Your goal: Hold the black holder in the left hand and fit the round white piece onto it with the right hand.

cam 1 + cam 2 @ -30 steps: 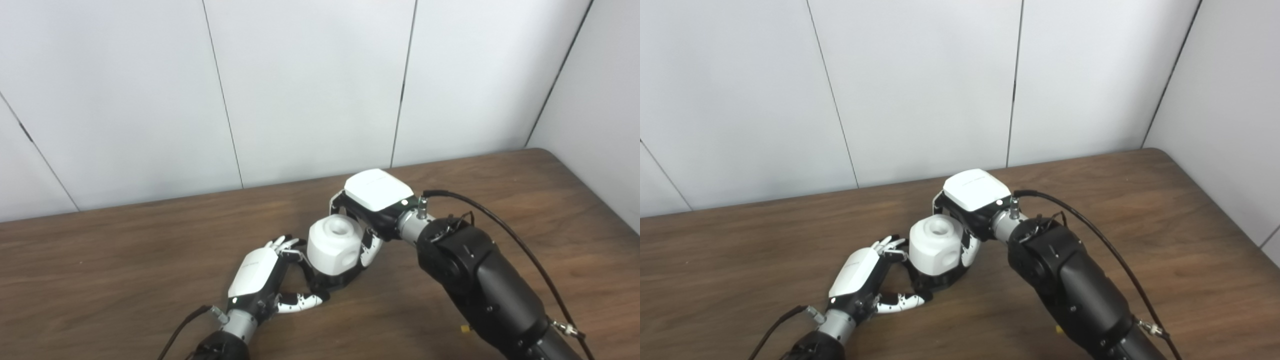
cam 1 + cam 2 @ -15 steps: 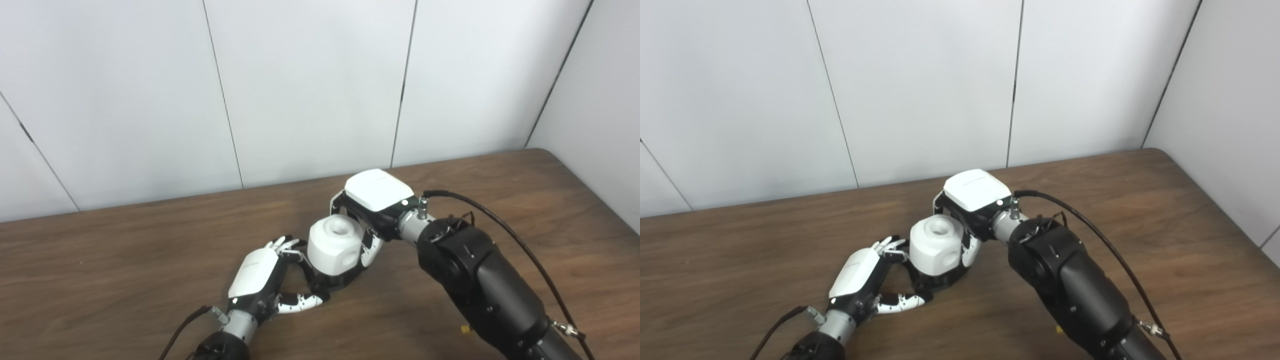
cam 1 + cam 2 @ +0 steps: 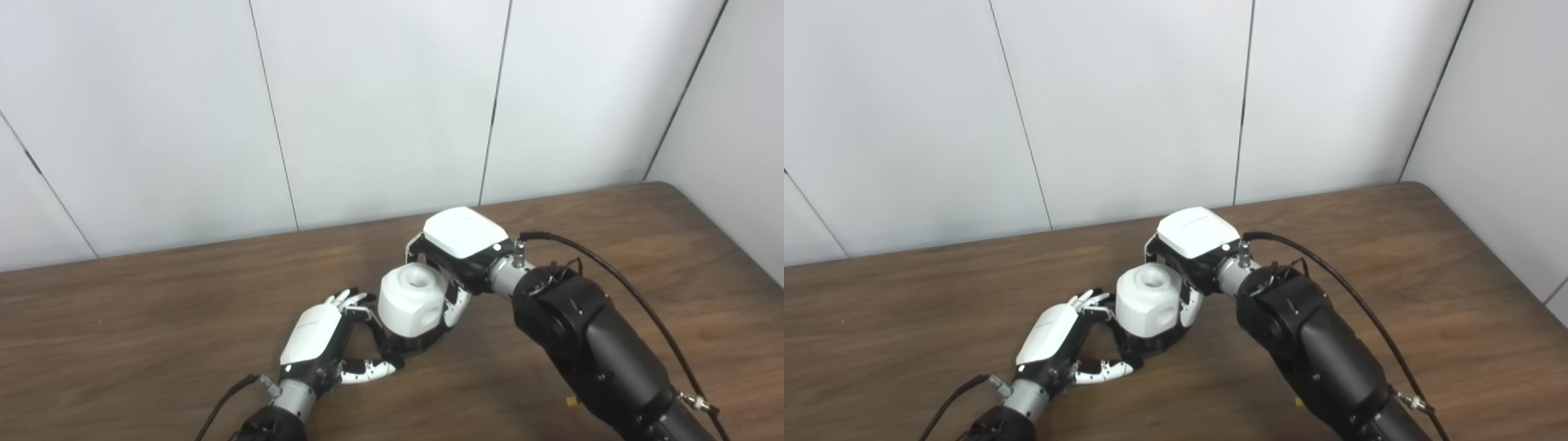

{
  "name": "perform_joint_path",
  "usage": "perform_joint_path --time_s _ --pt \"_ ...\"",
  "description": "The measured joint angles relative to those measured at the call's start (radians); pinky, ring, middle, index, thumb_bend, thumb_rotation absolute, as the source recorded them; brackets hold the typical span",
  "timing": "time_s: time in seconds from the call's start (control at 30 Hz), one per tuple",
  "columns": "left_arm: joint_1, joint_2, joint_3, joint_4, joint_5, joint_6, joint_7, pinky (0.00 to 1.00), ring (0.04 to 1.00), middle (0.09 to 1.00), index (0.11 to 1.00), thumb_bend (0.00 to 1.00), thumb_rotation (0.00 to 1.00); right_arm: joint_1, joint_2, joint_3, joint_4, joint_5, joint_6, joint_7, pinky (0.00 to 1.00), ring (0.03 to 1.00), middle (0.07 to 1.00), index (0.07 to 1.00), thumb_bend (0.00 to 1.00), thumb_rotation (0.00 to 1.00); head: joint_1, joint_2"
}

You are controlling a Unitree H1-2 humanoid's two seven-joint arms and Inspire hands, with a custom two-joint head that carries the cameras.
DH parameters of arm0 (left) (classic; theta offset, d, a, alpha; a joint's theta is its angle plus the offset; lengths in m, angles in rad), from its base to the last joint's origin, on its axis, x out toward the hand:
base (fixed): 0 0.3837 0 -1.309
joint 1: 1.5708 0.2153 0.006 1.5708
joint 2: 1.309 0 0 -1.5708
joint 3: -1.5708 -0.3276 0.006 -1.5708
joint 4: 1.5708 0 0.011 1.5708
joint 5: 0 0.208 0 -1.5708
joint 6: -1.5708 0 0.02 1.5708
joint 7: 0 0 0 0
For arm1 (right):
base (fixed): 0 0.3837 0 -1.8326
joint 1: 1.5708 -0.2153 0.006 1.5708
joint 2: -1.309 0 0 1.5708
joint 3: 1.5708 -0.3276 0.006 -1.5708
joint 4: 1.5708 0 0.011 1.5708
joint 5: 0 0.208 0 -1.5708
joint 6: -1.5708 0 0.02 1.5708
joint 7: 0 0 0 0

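Currently, a humanoid robot is working at a dark wooden table (image 3: 153,318) set against pale wall panels, and the fitting step of its task appears to be under way. The left hand (image 3: 318,340) is lying low on the tabletop with its fingers (image 3: 349,300) and thumb curling around the black holder (image 3: 401,346), of which only a dark base is showing beneath the white piece. The grip looks loose, and how firmly it is holding cannot be told.

The round white piece (image 3: 410,300), a chunky rounded block with a hole in its top and another in its side, is sitting directly on the holder. The right hand (image 3: 456,254) is reaching in from behind and to the right, wrapping its fingers around the far side of the piece and gripping it, with its white back facing up.

Judging from this, the piece is resting on the holder but is probably not fully seated. The next move is likely calling for the right hand to press or twist the piece straight down while the left hand is steadying the base, so that nothing is sliding sideways across the table.
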Motion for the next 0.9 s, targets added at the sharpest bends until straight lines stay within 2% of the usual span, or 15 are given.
perform_joint_path --time_s 0.9 --pt "-0.003 -0.005 0.006 0.014 -0.003 -0.012 0.002 0.96 0.973 0.895 0.486 0.52 0.05 0.0 -0.002 -0.001 0.0 -0.002 -0.004 0.004 0.11 0.178 0.469 0.478 0.53 0.0 -0.002 -0.008"
